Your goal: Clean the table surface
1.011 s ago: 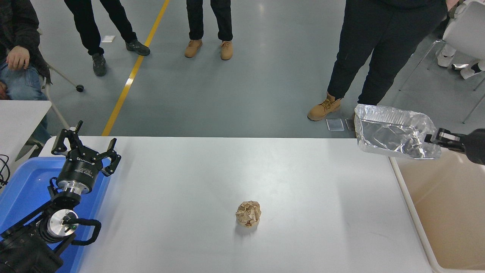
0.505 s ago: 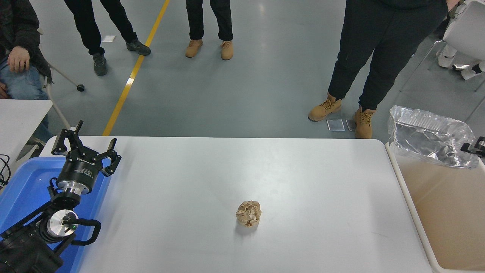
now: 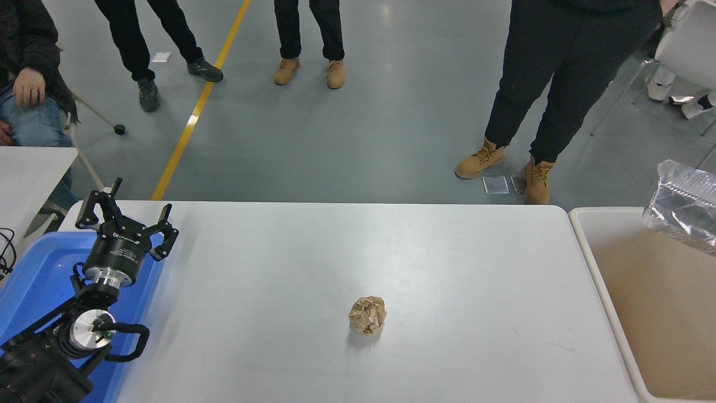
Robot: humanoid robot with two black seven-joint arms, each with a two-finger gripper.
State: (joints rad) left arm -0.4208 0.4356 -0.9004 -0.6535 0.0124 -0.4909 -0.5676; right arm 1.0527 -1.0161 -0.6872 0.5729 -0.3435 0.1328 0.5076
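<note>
Foil tray [image 3: 683,208] has moved right over the beige bin [image 3: 660,313], its claw probably off-frame; crumpled paper [image 3: 367,315] remains on the worktop [image 3: 347,252]; left claw [image 3: 127,219] parked, spread wide.

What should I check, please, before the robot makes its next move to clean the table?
1. Foil tray off the table surface, above the beige bin: ok.
2. Crumpled paper ball cleared: not ok, it lies on the table.
3. Right gripper visible: not ok, out of frame.
4. Tray released: not ok, still held.
5. Left gripper parked, open, over the blue bin: ok.
6. People clear of the table: ok, they stand beyond the far edge.
</note>
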